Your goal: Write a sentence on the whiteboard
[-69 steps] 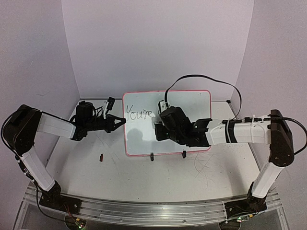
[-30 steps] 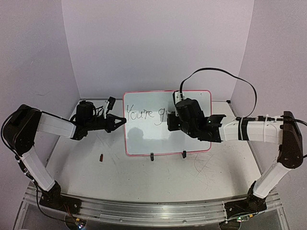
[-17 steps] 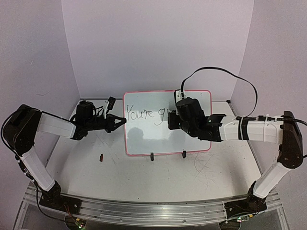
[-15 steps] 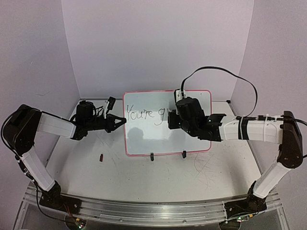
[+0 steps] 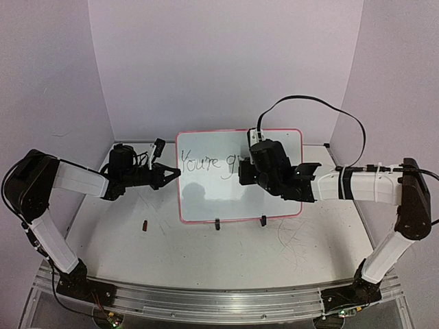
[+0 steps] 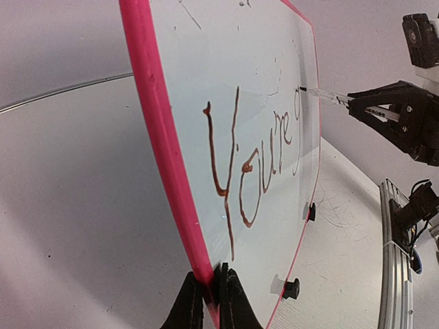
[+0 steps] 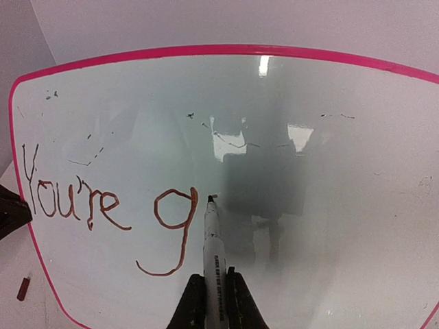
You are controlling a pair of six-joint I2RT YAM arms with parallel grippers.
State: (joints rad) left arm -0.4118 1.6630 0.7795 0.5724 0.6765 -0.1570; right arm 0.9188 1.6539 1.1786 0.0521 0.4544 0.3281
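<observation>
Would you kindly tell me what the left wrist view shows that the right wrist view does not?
Only left wrist: the whiteboard's black clip feet, and the left tool pinching its pink frame. Only right wrist: the board's full top edge and a small dark object beside it. Both: the right tool holding the marker, and the sentence, reading "You're g".

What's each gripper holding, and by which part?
The left gripper pinches the whiteboard by its pink side frame; the right gripper grips the marker by its barrel.

Scratched grey-white table, whiteboard standing on it, small dark object lying left
</observation>
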